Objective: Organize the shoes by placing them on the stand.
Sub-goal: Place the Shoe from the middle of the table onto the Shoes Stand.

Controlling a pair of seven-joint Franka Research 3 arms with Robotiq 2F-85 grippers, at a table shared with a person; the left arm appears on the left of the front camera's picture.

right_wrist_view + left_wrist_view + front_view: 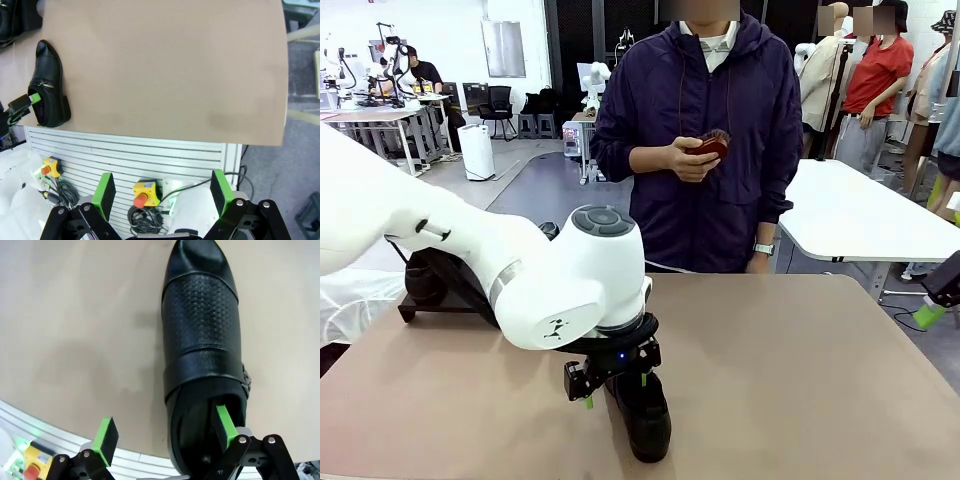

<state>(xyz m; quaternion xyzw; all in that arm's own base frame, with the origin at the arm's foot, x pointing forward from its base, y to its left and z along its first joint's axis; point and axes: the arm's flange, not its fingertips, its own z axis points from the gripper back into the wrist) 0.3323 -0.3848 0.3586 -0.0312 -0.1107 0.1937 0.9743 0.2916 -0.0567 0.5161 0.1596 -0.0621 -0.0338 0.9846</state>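
Note:
One glossy black loafer lies on the brown table near the front edge, toe away from me. My left gripper hangs over its heel end, open. In the left wrist view the same loafer runs up the picture. One green pad is inside its opening and the other pad is well outside, over bare table. The black stand is at the far left, mostly hidden behind my left arm, with a dark shoe on it. My right gripper is open and holds nothing, off the table's right side.
A person stands at the far side holding a small dark-red object in one hand. The brown tabletop is bare in its middle and right. Below its front edge are a slatted white panel and emergency-stop buttons.

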